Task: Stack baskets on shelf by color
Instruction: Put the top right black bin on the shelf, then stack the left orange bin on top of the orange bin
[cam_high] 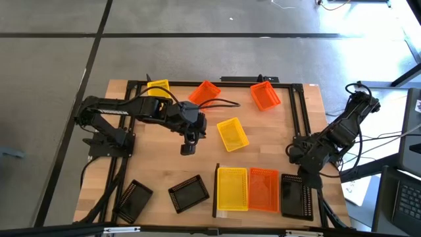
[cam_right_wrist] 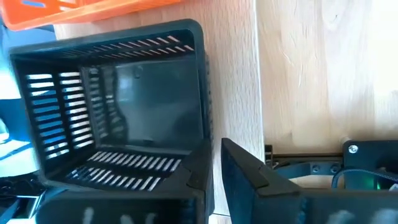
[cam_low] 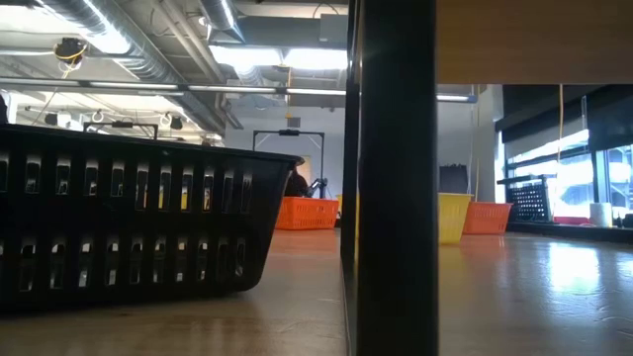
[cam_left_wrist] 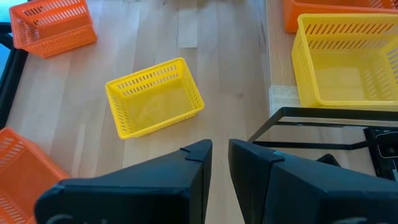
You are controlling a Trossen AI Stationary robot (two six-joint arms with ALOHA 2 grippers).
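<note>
Left gripper [cam_high: 187, 146]: fingers nearly pressed together, empty, over bare tabletop [cam_high: 158, 164]. We note a loose yellow basket [cam_high: 232, 133] just beside; the shelf [cam_high: 260, 191] holds yellow, orange, black baskets. Right gripper [cam_high: 299, 172]: seemingly near-closed, beside the black basket [cam_right_wrist: 118, 112].

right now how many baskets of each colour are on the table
yellow baskets: 3
orange baskets: 3
black baskets: 3
total: 9 baskets in the high view
</note>
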